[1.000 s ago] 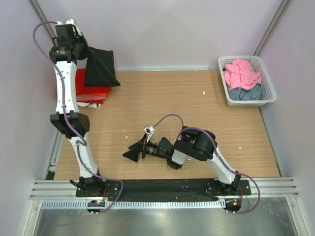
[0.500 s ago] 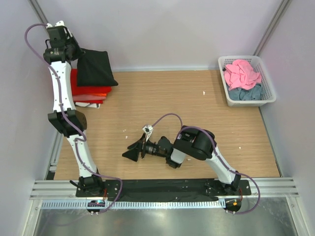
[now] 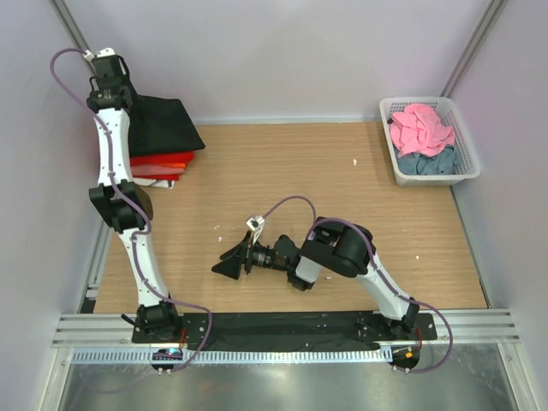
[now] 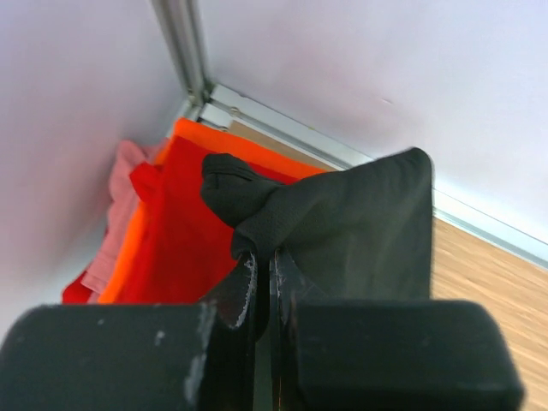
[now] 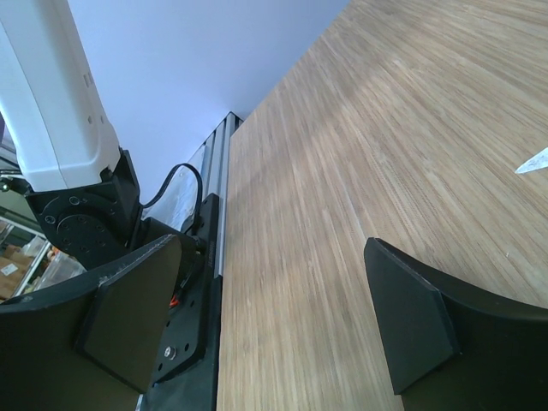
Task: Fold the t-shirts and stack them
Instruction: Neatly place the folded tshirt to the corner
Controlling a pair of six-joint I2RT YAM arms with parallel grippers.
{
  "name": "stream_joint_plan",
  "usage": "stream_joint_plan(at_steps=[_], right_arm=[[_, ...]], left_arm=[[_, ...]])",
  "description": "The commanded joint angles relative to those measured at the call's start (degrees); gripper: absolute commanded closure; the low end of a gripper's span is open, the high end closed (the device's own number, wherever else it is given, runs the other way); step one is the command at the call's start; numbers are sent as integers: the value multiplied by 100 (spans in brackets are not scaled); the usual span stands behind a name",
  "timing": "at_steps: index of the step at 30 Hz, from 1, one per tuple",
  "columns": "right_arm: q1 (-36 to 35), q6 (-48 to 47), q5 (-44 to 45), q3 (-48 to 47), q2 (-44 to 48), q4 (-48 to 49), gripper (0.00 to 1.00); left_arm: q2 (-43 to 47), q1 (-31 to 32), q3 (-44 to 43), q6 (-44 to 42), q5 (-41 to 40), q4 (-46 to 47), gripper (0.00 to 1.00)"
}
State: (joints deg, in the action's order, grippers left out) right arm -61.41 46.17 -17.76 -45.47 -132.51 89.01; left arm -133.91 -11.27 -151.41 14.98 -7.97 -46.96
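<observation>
A folded black t-shirt [image 3: 163, 127] lies on the stack of folded red and orange t-shirts [image 3: 161, 164] at the far left corner. My left gripper [image 3: 118, 92] is shut on the black shirt's edge; in the left wrist view its jaws pinch the black shirt [image 4: 342, 223] over the red shirt [image 4: 175, 244] and the orange shirt [image 4: 214, 137]. My right gripper [image 3: 229, 259] is open and empty, low over the wooden table [image 3: 342, 188]. A crumpled pink t-shirt [image 3: 421, 126] and a grey-blue t-shirt [image 3: 425, 163] lie in the basket.
The white lattice basket [image 3: 467, 158] stands at the far right against the wall. Small white scraps [image 3: 356, 162] lie on the wood. Grey walls close in the left, back and right. A black strip and metal rail [image 3: 282, 330] run along the near edge.
My left gripper has lowered the black t-shirt from the air down onto the red and orange stack, moving toward the back left corner. The right arm has barely moved.
</observation>
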Motion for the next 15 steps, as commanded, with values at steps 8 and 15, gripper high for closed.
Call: stream_joint_plan(at_steps=[8,15], right_arm=[[-12,-82,97,118,-1673,-2512,3],[6,-91,71,74,-1673,-2547,3]], left_arm=[[-496,-139,191,-418,-1049,820,91],[-716,-288,375,-400,-1031,776,26]])
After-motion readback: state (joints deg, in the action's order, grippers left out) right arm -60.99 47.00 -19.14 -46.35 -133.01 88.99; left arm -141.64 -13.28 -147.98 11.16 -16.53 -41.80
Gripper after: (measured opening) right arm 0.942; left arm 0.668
